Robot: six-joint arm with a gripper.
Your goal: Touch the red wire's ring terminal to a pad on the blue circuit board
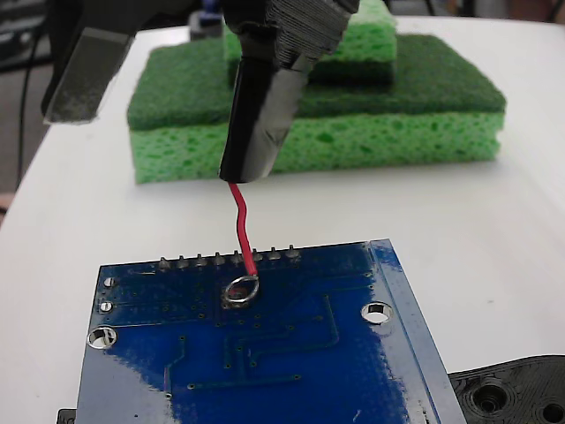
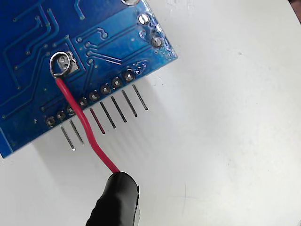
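Resting on the board (image 2: pixel 28 52) in the wrist view's upper left, the ring (image 2: pixel 61 64) sits partly over a pad. The wire (image 2: pixel 83 123) could bend and slip. Jaws hidden; grip unknown.

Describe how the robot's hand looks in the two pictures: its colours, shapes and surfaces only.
In the fixed view the hand is dark: a grey, layered, ridged block at the top, and below it a long glossy black part, wrapped as if in tape, tapering to a blunt end. A flat grey finger shows, blurred, at upper left. The wrist view shows only the rounded black tip. No markings or cables are visible.
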